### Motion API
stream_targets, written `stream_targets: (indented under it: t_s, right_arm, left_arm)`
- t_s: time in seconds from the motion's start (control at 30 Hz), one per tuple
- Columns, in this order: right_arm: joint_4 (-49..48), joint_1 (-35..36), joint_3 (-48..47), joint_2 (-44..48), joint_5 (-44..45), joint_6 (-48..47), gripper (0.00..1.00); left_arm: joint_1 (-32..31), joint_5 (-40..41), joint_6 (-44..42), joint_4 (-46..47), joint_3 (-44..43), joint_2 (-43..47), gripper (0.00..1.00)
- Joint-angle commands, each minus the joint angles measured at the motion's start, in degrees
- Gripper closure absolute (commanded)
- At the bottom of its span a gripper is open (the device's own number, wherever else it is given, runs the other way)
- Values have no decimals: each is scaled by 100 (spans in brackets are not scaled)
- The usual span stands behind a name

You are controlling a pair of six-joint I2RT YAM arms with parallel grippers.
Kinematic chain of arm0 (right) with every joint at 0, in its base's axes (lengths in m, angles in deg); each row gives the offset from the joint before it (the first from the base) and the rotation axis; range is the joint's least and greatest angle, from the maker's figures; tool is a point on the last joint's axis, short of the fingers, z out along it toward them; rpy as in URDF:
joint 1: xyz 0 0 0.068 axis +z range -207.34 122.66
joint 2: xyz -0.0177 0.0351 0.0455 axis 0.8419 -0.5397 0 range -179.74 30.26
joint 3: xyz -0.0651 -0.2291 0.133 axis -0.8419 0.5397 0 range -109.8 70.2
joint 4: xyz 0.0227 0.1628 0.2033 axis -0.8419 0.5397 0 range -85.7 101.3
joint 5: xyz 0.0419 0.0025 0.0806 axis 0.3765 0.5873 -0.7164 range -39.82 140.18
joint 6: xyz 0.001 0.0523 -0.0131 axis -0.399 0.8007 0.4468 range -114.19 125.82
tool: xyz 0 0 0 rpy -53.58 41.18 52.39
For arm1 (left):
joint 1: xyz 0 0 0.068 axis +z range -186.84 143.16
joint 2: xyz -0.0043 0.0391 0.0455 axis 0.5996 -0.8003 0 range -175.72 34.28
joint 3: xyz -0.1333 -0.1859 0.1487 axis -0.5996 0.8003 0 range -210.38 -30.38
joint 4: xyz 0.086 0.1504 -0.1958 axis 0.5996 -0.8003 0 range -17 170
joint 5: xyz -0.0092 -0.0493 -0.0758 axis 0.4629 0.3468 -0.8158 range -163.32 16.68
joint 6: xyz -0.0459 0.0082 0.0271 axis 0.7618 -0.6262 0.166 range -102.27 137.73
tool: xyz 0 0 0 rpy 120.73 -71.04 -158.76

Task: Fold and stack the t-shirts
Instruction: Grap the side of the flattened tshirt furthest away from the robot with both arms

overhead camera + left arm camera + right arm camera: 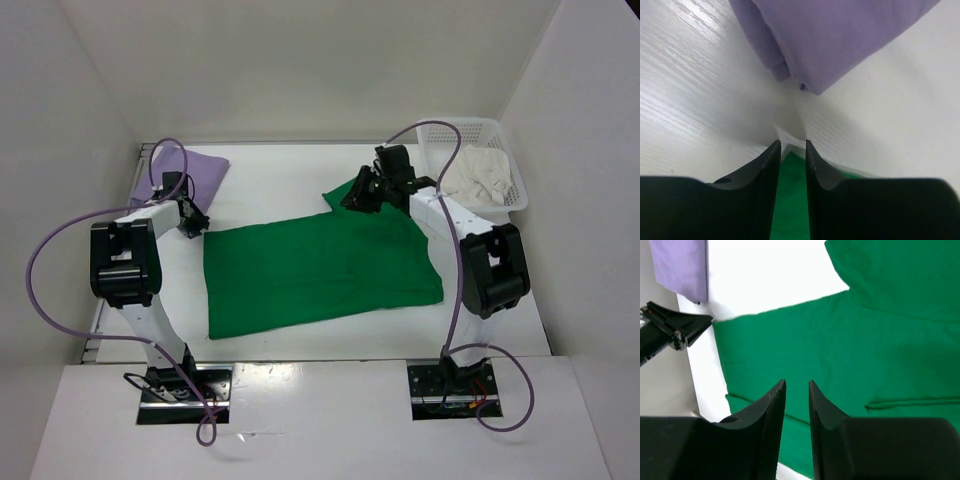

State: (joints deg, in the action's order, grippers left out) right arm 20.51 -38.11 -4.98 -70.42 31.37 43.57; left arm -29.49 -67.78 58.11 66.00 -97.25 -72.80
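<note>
Left jaws narrowly apart astride bright green cloth t-shirt [320,275] at its 10 o'clock corner, grip unclear; right jaws narrowly apart, empty, over 1 o'clock sleeve [333,198]. Long axis 9-to-3.

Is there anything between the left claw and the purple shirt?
No: only bare table separates the left gripper from the purple shirt, plainly in the left wrist view.

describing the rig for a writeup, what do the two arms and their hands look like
Both the left arm and right arm have white links with chunky black joint housings. A pale purple cable loops along each. The left hand and right hand each have two black fingers tapering to narrow tips. No markings are legible.
</note>
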Motion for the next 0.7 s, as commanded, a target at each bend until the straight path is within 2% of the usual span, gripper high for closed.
stream_targets:
  t_s: [0.0, 0.2, 0.4, 0.47, 0.67]
  right_arm:
    - [-74, -33, -471, -180, 192, -93, 69]
    - [92, -208, -1314, -978, 614, -155, 64]
    - [171, -515, -2114, -1787, 1107, -260, 61]
    - [243, -595, -2456, -2085, 1256, -313, 61]
    - [778, -771, -3722, -2973, 1616, -550, 55]
  left_arm:
    - [-6, 193, -223, -41, -54, -40, 67]
    - [-6, -17, -224, 11, -54, -93, 70]
    - [-59, -316, -224, 64, -1, -93, 61]
    - [-111, -317, -276, 64, -1, -93, 69]
    - [-164, -317, -346, 64, -1, -93, 84]
